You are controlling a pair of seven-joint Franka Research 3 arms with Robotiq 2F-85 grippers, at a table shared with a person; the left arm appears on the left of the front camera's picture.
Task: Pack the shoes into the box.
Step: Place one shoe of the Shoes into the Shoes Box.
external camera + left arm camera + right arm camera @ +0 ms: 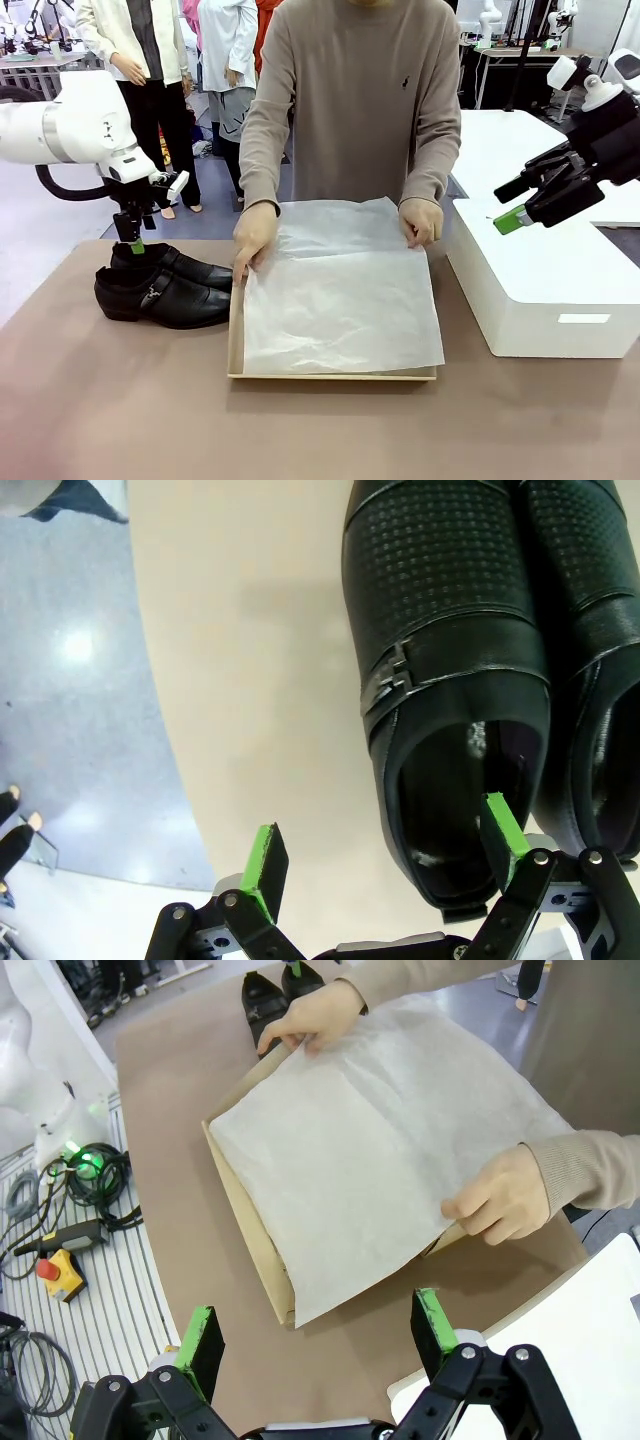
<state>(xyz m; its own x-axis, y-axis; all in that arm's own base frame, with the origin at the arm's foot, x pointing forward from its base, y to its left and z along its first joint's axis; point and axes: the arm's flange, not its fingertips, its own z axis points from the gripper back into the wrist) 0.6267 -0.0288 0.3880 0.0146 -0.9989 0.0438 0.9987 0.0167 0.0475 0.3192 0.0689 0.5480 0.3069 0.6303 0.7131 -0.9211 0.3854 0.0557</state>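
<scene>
While my right jaws hang spread, my left jaws, also spread, bracket one wall of the glossy black leather shoe [450, 630] below; pinching may topple it.

Glossy black shoes [165, 285] with dotted embossed toes; brown box [330, 375]; white tissue [340, 290]; beige sweater [350, 100]; green pads [262, 860].

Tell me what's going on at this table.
A person's hands spread white tissue paper over the box. The shoes sit on the table beside it, not yet packed. The left gripper hangs open just above their heel ends; the right gripper hovers open over the white block.
</scene>
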